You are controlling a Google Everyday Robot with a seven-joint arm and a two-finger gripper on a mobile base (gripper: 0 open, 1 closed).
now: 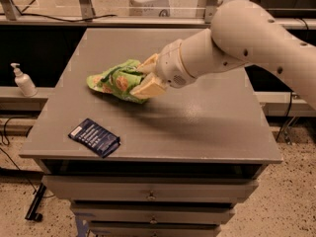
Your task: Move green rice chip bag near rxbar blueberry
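Far left, off the bench: white soap dispenser (pixel 22 81) on a lower ledge.

Bench (pixel 197 127) front-left corner: rxbar blueberry (pixel 94 138), lying flat, skewed to the bench edge, dark navy face up.

Up and right of it, well apart: green rice chip bag (pixel 117 80), crumpled, over the left-middle of the bench. Shadow sits under it; can't tell if its underside touches the surface.

End effector (pixel 144 78) is on the bag's right end, cream fingers (pixel 149 88) clenched on the foil, one above and one below. Bag sticks out leftward from the grip, toward the left edge of the bench.

Arm (pixel 232 48) comes in from the upper right, across the bench's back-right area.

Drawers (pixel 148 191) below the benchtop, closed.
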